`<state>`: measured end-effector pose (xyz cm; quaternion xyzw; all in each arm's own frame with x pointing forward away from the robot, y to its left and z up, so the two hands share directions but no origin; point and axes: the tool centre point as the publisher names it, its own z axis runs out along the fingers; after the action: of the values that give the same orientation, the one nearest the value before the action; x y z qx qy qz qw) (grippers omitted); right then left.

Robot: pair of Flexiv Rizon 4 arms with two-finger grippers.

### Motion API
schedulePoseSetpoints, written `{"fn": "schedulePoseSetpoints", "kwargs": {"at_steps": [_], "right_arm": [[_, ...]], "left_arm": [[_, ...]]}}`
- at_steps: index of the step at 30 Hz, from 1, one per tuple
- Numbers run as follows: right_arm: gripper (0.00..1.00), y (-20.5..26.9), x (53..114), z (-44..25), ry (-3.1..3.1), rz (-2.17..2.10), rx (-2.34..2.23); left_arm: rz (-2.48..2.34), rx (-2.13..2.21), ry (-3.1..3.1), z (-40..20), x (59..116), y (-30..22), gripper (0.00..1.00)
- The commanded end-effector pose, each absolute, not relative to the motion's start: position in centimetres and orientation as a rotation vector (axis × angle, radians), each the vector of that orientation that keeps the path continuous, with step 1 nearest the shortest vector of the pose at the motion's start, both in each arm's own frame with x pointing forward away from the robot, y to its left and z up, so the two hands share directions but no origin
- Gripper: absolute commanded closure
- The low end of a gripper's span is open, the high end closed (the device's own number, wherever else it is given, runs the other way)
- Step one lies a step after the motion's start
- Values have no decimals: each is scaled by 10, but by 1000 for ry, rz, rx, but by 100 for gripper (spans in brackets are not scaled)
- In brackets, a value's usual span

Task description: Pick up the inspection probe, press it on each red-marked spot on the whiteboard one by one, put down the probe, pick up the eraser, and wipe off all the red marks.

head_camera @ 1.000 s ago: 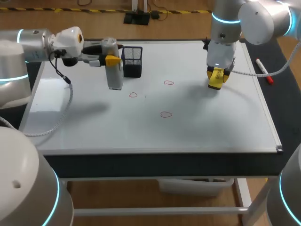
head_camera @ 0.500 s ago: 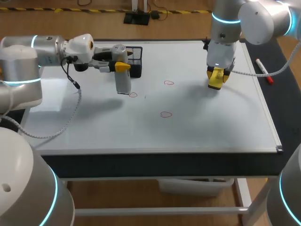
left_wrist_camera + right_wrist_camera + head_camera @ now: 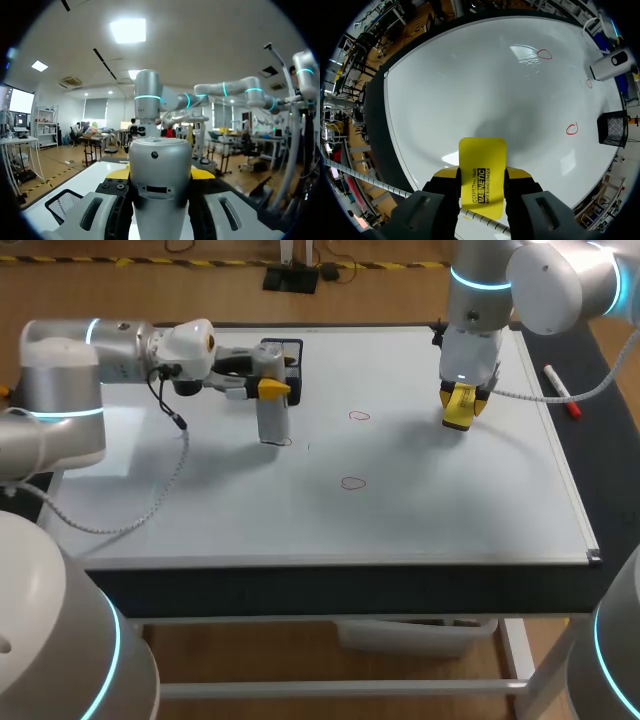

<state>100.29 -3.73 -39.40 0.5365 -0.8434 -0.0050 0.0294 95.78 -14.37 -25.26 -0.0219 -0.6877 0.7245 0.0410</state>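
My left gripper (image 3: 268, 388) is shut on the grey cylindrical probe (image 3: 272, 412), held upright; its lower end stands at the leftmost red mark (image 3: 285, 441) on the whiteboard (image 3: 430, 510). In the left wrist view the probe (image 3: 160, 170) fills the gap between the fingers. Two more red marks lie at mid-board (image 3: 359, 416) and nearer the front (image 3: 353, 482). At the back right, my right gripper (image 3: 460, 400) is shut on the yellow eraser (image 3: 459, 410), just above the board. From the right wrist the eraser (image 3: 481, 177) sticks out ahead of the fingers, with the marks (image 3: 572, 129) and the probe (image 3: 612, 64) beyond.
A black mesh basket (image 3: 288, 358) stands at the back of the board, right behind the probe and the left gripper. A red-capped marker (image 3: 560, 390) lies on the dark table strip beside the board's right edge.
My left arm has carried the probe to the right, from beside the basket to the leftmost red mark. The right arm and the eraser have stayed where they were.
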Motion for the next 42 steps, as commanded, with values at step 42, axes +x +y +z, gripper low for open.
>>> {"fn": "schedulePoseSetpoints", "kwargs": {"at_steps": [42], "right_arm": [[100,-37,1004,-393,-2596,-10,1654]], "left_arm": [[2199,-51,-2116,-275,967,-154,100]]}}
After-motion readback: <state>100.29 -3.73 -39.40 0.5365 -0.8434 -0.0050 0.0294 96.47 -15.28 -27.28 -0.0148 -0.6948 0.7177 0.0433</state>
